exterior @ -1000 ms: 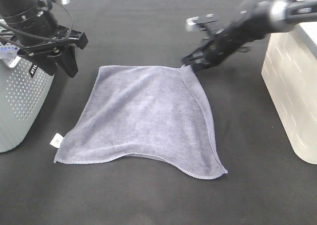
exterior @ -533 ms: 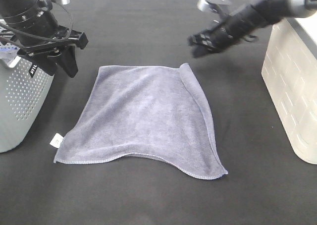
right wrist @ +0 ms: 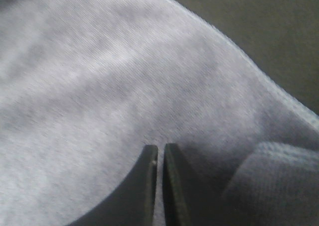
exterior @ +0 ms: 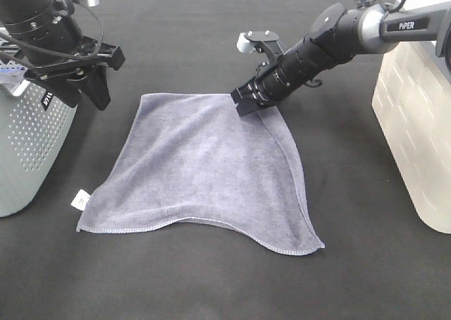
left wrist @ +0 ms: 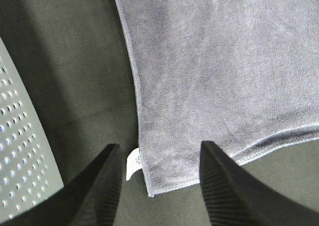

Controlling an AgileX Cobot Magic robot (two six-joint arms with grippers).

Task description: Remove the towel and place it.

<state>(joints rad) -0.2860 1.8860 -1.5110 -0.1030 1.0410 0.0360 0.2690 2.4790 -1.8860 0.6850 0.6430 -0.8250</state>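
Note:
The grey-lavender towel (exterior: 204,168) lies spread flat on the dark table, its white tag (exterior: 80,200) at the near left corner. Its far right corner is folded over a little. My right gripper (exterior: 245,103) is shut, its tips low over the towel's far edge next to that fold; in the right wrist view its fingers (right wrist: 147,186) are pressed together just above the cloth (right wrist: 89,86), with no cloth between them. My left gripper (exterior: 74,94) is open and empty, held above the table left of the towel's far left corner. The left wrist view shows the towel (left wrist: 219,71) and tag (left wrist: 132,164) below it.
A grey perforated basket (exterior: 28,144) stands at the left edge, right beside my left arm; it also shows in the left wrist view (left wrist: 20,151). A white bin with a brick pattern (exterior: 416,137) stands at the right edge.
My right gripper moved off the towel's far right corner, rose away to the right, then came back down shut onto the far edge, slightly further left. The left arm has not moved.

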